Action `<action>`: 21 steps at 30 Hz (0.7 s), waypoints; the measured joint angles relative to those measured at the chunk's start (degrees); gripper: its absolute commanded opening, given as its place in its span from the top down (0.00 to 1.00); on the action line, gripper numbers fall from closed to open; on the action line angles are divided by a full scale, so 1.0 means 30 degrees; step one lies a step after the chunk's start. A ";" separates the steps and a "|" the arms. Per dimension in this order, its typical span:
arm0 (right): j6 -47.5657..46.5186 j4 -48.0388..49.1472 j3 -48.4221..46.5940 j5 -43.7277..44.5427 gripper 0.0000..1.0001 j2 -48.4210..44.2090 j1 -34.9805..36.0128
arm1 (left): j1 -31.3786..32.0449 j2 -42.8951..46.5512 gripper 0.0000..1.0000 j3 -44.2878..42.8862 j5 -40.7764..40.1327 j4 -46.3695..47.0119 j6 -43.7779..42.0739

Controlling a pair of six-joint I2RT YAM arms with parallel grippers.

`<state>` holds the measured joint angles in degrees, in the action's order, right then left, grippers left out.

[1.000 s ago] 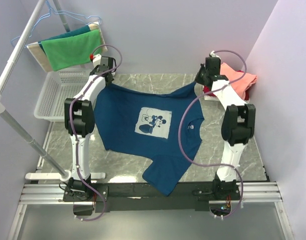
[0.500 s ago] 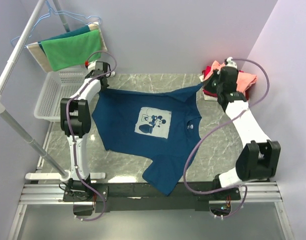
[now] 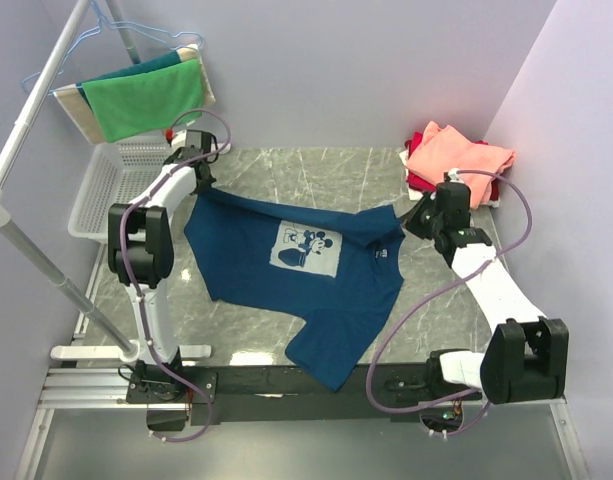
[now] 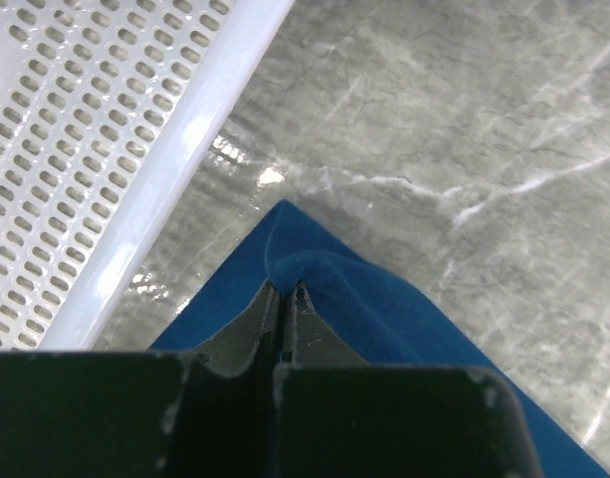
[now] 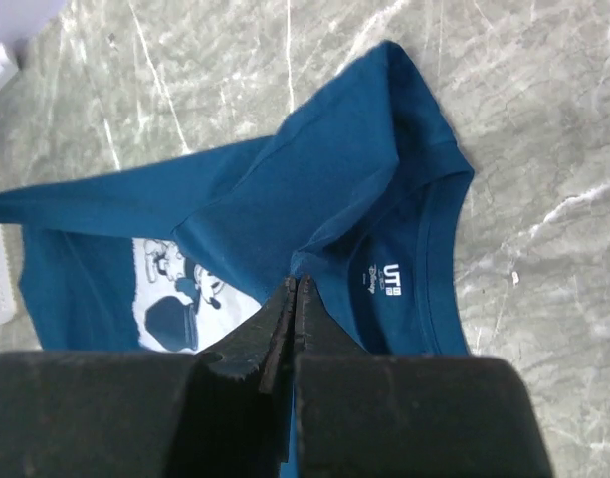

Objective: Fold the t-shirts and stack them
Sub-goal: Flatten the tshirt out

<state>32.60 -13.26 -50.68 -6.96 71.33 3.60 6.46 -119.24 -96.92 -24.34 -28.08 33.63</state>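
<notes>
Table (image 3: 236, 340): grey marble-patterned top; a black rail runs along its near edge, where both arm bases sit.
Room: pale lilac walls close behind and to the right.
Tee (image 3: 331, 295): navy, spread across the middle of the table, pale square print (image 3: 308, 247) facing up, collar to the right, one sleeve reaching the near rail.
Right hand (image 5: 295, 284): fingers closed tight, pinching a raised fold of the tee just beside the collar.
Left hand (image 4: 285, 292): fingers closed tight on a far-left corner of the tee, low over the table, near the basket's rim.
Stack: a folded pink tee (image 3: 456, 152) lying on a red tee (image 3: 419, 181), far right corner.
Basket (image 3: 106, 195): white mesh, far left.
Green cloth (image 3: 146, 98): draped on a hanger above the basket.
</notes>
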 measured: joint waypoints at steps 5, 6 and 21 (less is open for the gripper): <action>-0.0051 -0.0874 -0.0911 0.0415 1.00 -0.0852 0.0007 | -0.0022 0.0852 0.99 0.0029 0.0998 -0.0168 -0.0036; -0.0189 -0.1107 -0.1603 0.0532 1.00 -0.0889 0.0000 | -0.0022 0.1209 0.99 0.0015 0.1304 -0.0204 -0.0080; -0.3716 -0.3876 -1.2524 0.1821 1.00 -0.5100 0.0000 | -0.0007 1.4469 0.99 0.1377 0.7701 0.1989 -0.0568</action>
<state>21.45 -24.88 -88.25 -1.50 56.03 3.60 6.44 -75.83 -92.79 -1.23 -22.11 31.92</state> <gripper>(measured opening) 0.007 0.032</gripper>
